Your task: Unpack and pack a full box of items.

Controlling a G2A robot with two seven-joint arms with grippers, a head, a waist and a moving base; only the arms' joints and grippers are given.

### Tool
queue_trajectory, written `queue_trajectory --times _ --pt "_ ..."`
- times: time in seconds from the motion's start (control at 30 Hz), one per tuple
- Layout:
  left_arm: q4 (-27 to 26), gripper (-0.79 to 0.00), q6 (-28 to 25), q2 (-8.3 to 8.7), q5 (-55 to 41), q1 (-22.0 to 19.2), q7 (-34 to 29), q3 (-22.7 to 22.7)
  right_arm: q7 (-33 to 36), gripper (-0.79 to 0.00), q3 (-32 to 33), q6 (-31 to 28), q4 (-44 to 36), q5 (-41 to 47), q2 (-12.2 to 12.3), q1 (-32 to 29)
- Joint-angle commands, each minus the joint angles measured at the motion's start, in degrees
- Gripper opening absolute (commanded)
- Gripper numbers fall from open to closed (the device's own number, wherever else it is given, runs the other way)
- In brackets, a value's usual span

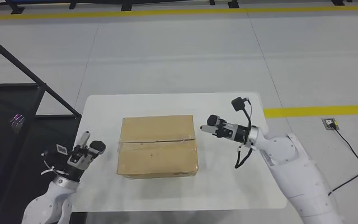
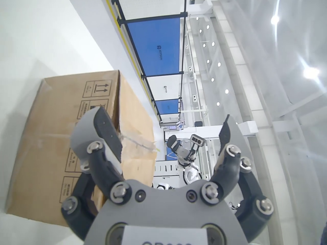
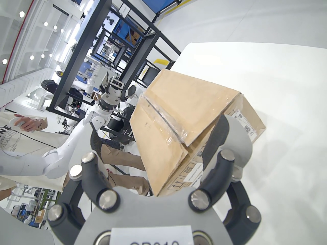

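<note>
Table (image 1: 224,185): white, with rounded corners; it carries 1 item.

Box (image 1: 158,147): brown cardboard, standing near the middle of the table. Its 2 top flaps are shut and meet along a central seam. Clear tape (image 3: 163,122) covers the seam and is crinkled where it runs over the box ends. Printed handling marks show on the end faces (image 2: 98,90).

Right gripper (image 1: 206,126): held level just off the box's right-hand end, near the far corner. It points at the box without touching it. Its fingers (image 3: 222,138) are spread wide with nothing between them. In the right wrist view, the taped seam end lies directly ahead of them.

Left gripper (image 1: 92,142): over the left margin of the table, apart from the box's left-hand end. Its 2 fingers (image 2: 107,128) are likewise spread and empty. In the left wrist view, the upper edge of the box end face appears beyond one dark pad.
</note>
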Motion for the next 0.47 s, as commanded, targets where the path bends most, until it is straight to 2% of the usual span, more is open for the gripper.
queue_trajectory --times 0.0,0.13,0.43 --pt "-0.2 0.0 -1.6 0.1 -2.6 1.3 -1.3 -1.9 -0.5 0.0 0.3 -0.2 0.9 1.3 0.0 0.2" --pt "0.1 0.0 -3.3 0.32 -7.6 2.9 -5.8 -4.6 -0.6 0.0 0.6 0.1 1.9 2.3 0.0 0.6" --pt "0.1 0.0 -3.3 0.32 -7.6 2.9 -5.8 -4.6 -0.5 -0.001 0.6 0.1 1.9 2.3 0.0 0.6"
